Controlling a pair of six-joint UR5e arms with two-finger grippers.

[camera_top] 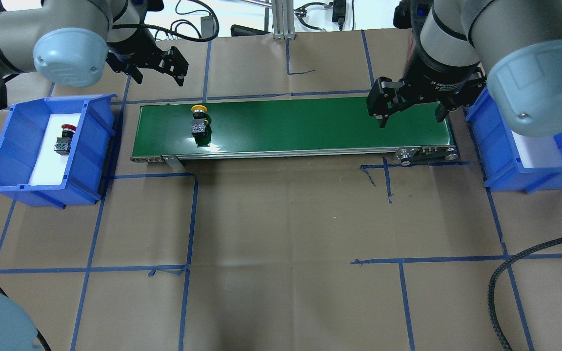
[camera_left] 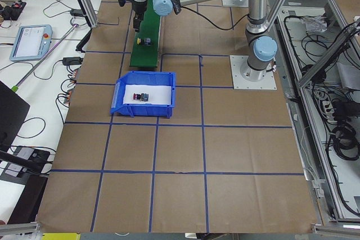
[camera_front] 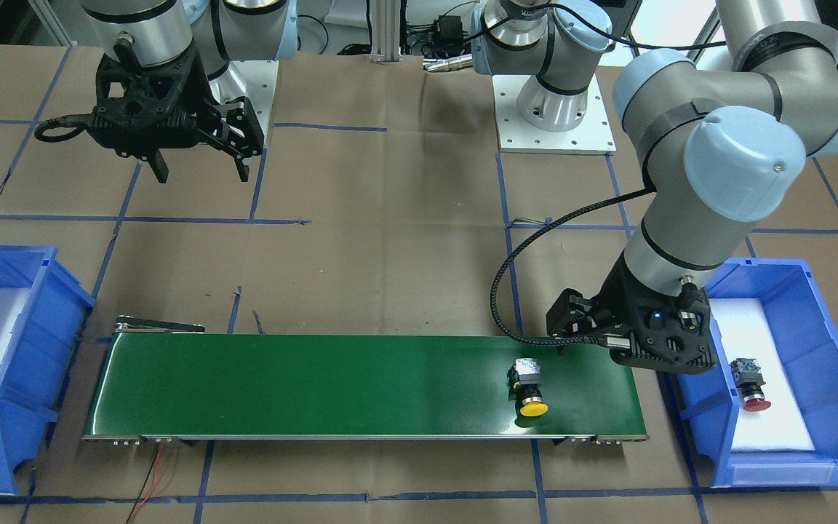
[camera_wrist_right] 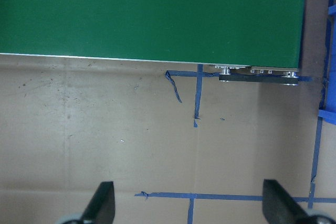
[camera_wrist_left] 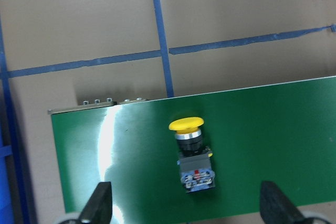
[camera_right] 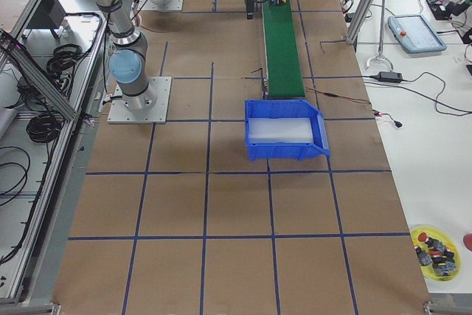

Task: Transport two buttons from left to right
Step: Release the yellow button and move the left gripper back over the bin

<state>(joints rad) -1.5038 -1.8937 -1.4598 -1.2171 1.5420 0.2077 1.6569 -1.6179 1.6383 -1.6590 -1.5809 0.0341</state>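
Our left tool (camera_wrist_left: 186, 208) is hovering spread above the yellow button (camera_wrist_left: 193, 153) on the green belt (camera_top: 310, 124) by the left edge of the table (camera_top: 281, 234), our right tool (camera_top: 410, 114) is waiting spread near the right edge, likely to collect it; the red button (camera_top: 63, 139) is lying in its bin (camera_top: 93, 146).

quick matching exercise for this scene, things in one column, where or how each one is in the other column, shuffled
Things:
1. yellow-capped push button
2. red-capped push button
3. right end effector
4. green conveyor belt

Places or states:
A. runs between the left blue plastic bin and the right blue plastic bin
B. open, holding nothing
C. lying on the belt
D. inside the left bin

Pairs: 1-C, 2-D, 3-B, 4-A
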